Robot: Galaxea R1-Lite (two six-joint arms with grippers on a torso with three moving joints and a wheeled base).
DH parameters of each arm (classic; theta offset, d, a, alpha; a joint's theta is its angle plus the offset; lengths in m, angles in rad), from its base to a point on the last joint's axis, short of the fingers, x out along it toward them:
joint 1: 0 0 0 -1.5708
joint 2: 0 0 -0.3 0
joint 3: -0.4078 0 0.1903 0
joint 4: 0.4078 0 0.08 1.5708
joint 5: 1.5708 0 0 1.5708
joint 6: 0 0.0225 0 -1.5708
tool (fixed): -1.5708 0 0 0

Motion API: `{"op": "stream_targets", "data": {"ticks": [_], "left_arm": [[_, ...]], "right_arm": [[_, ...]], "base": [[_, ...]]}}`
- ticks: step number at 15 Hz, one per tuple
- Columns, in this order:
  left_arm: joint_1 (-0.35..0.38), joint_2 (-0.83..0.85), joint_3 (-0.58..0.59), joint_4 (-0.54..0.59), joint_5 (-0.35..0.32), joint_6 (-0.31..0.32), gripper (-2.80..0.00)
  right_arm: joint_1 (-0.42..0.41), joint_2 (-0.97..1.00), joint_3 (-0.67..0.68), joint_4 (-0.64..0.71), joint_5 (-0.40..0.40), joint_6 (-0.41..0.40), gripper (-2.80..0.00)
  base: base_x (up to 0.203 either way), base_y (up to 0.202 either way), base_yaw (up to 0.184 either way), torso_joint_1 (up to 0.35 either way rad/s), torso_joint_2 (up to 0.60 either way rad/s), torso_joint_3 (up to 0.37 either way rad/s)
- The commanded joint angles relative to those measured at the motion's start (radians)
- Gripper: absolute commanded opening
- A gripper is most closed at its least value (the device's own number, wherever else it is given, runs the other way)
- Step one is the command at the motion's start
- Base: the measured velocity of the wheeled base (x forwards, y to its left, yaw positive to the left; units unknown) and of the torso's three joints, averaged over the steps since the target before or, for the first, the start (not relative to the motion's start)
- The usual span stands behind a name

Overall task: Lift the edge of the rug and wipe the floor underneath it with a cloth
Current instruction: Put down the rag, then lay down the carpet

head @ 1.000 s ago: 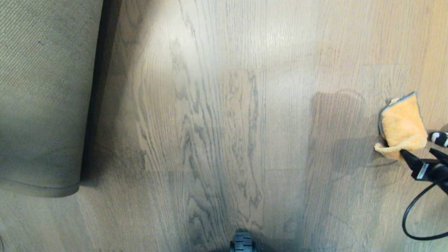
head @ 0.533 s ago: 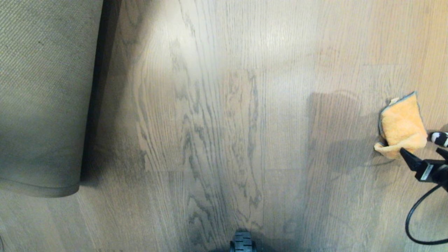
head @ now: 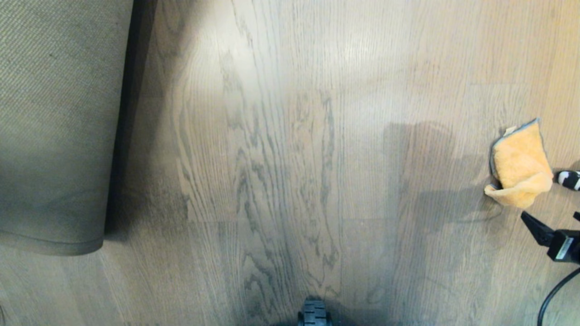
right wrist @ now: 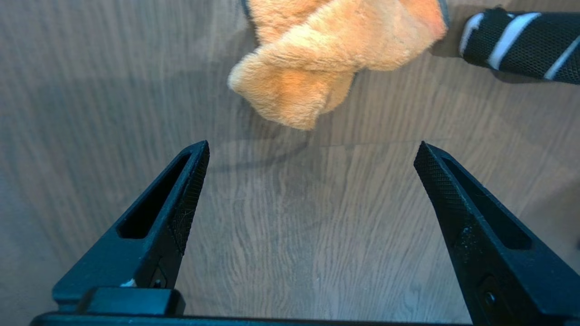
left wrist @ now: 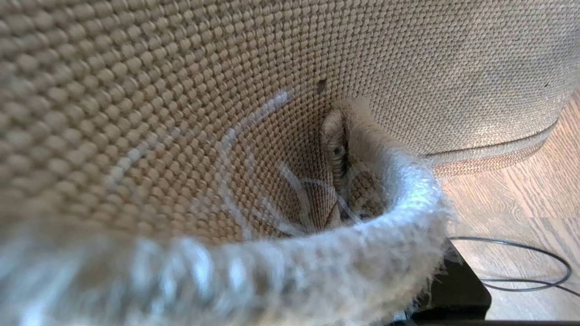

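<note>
Backing away from the cloth (head: 520, 168), the right gripper (right wrist: 311, 158) is now sitting a little apart from it, toward 5 o'clock in the head view, where before its tip was touching the cloth's near edge. Its two black fingers (right wrist: 181, 199) are standing wide open and holding nothing. The orange cloth is lying crumpled on the floor (head: 290, 158) at about 3 o'clock, just beside a black-and-white striped thing (head: 570, 179).

Over at 9 o'clock, the rug (head: 59, 122) is being held up, with its ribbed tan underside showing and bare floor lying next to it. The left gripper is not showing in the head view, and in its own wrist view the rug's woven back (left wrist: 190, 113) and fuzzy edge are filling almost everything, so I cannot tell how its fingers are set. A thin black cable (left wrist: 521, 267) is lying on the floor nearby.

So the lifting looks done. The wiping is probably still to come, since the cloth is not held. Grasping the cloth, wiping the floor and then putting the rug back down is probably what is left.
</note>
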Motion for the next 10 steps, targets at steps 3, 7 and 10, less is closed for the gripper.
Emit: {"op": "stream_targets", "data": {"ticks": [3,7,10], "left_arm": [[0.000,0.001,0.002,0.000,-0.003,0.005,-2.80],[0.000,0.001,0.002,0.000,-0.003,0.005,-2.80],[0.000,0.003,0.002,0.000,-0.003,0.005,-2.80]], "right_arm": [[0.001,-0.048,0.002,-0.003,0.020,0.000,0.00],[0.001,-0.051,0.002,-0.006,0.020,-0.002,0.00],[0.002,-0.053,0.002,-0.007,0.028,-0.030,-2.80]], "base": [[0.000,0.000,0.000,0.000,0.00,0.000],[0.000,0.000,0.000,0.000,0.00,0.000],[0.000,0.000,0.000,0.000,0.00,0.000]]}}
